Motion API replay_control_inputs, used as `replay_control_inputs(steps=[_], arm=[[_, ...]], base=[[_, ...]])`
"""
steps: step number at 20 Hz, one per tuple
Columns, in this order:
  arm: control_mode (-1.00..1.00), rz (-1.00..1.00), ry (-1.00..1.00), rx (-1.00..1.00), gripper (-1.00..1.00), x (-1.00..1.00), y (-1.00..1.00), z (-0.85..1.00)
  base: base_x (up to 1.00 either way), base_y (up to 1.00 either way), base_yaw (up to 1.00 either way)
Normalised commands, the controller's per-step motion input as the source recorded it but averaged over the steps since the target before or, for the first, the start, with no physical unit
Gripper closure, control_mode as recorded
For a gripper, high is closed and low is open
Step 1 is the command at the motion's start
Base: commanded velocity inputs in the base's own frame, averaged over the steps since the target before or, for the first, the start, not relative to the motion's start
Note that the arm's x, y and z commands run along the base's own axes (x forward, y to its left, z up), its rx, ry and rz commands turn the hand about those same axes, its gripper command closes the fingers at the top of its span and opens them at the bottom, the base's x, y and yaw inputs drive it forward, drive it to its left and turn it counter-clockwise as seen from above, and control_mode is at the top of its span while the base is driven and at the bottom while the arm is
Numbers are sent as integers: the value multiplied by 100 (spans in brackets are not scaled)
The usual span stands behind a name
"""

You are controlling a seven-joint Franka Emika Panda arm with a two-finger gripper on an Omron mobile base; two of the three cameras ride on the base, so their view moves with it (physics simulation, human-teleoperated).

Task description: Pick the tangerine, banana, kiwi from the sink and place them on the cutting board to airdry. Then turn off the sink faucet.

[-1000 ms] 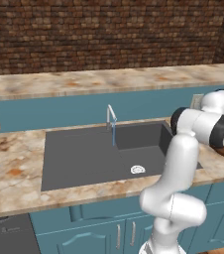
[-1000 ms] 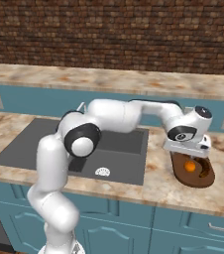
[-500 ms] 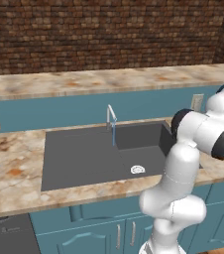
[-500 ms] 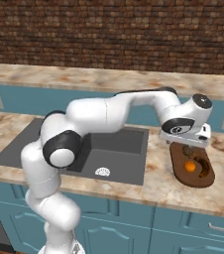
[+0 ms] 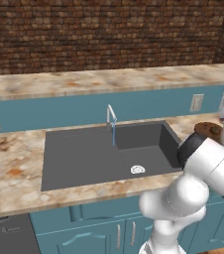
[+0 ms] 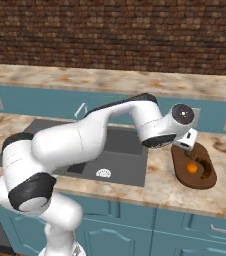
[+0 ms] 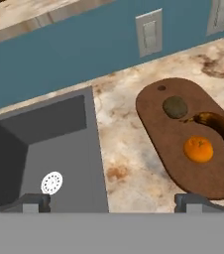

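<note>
From the left base view we see the sink faucet (image 5: 111, 119) running a blue stream into the sink (image 5: 84, 158).

From the right base view, our pincer (image 6: 189, 150) hangs over the cutting board (image 6: 205, 177), well clear of the tangerine (image 6: 191, 168).

In the hand view, our pincer (image 7: 112, 201) stands wide apart, holding nothing; ahead of its right tip lie the tangerine (image 7: 198, 149), banana (image 7: 223, 130) and kiwi (image 7: 175, 107).

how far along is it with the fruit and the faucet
Done: the bright orange tangerine, olive-brown kiwi and dark brown curved banana all lie on the dark brown wooden cutting board. In hand: nothing; the gripper is open. Left: the thin silver faucet runs a blue stream into the dark grey sink.
</note>
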Motion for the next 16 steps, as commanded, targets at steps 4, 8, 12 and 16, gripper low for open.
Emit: replay_control_inputs(steps=[4,8,12,16], arm=[[-100,-40,3,-1,-100,-5,53,8],[-100,-13,49,8,-100,0,2,55],[-100,2,25,0,-100,-17,29,44],[-100,27,24,10,-100,-17,1,42]], base=[[0,0,0],[0,0,0],[0,0,0],[0,0,0]])
